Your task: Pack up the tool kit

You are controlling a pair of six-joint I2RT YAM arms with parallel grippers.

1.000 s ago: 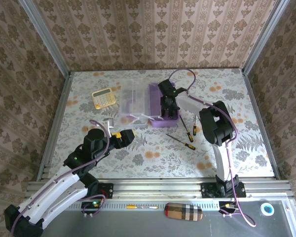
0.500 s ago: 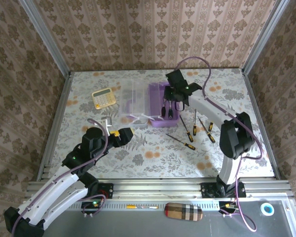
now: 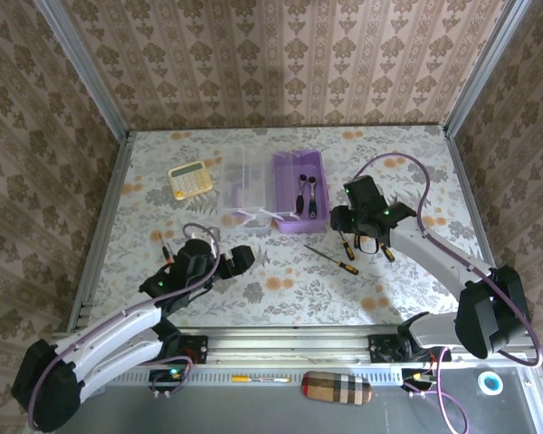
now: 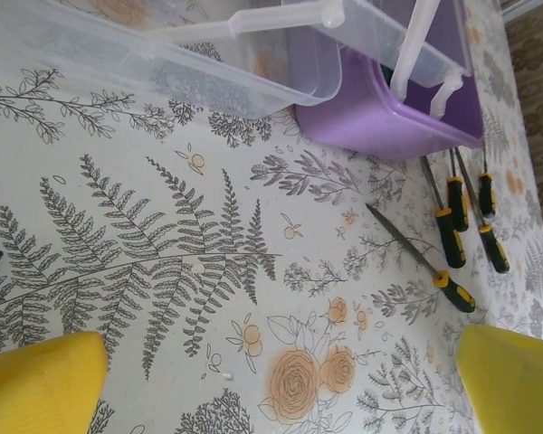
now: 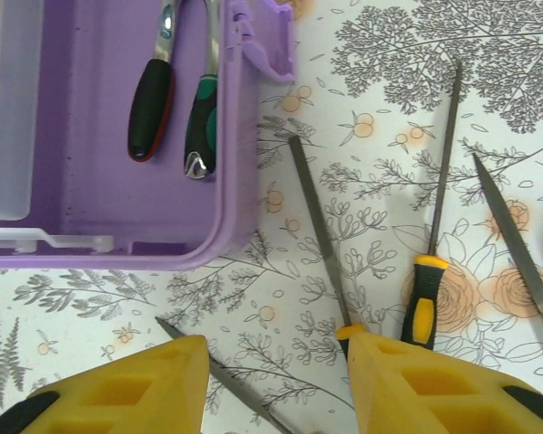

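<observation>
The tool kit's purple box (image 3: pixel 285 172) lies open at mid-table, its clear lid (image 3: pixel 244 181) folded out to the left. Two tools lie in the box, one with a black-red handle (image 5: pixel 149 107) and one with a black-green handle (image 5: pixel 201 122). Several black-yellow screwdrivers (image 3: pixel 347 246) lie on the table right of the box. My right gripper (image 3: pixel 362 240) hovers open over them; one screwdriver shaft (image 5: pixel 321 231) runs under its right finger (image 5: pixel 434 384), and another screwdriver (image 5: pixel 423 303) lies just beside it. My left gripper (image 3: pixel 244 259) stands wide open over bare cloth (image 4: pixel 276 375), near the box's front.
A yellow calculator (image 3: pixel 190 178) sits left of the lid. The floral cloth ends at metal rails on the left (image 3: pixel 104 226) and right (image 3: pixel 475 226). The screwdrivers (image 4: pixel 451 231) and the purple box (image 4: pixel 380 122) lie ahead of the left fingers.
My right gripper has pulled back from over the purple box to above the screwdrivers and opened wider. The left gripper has shifted slightly nearer and to the right.
</observation>
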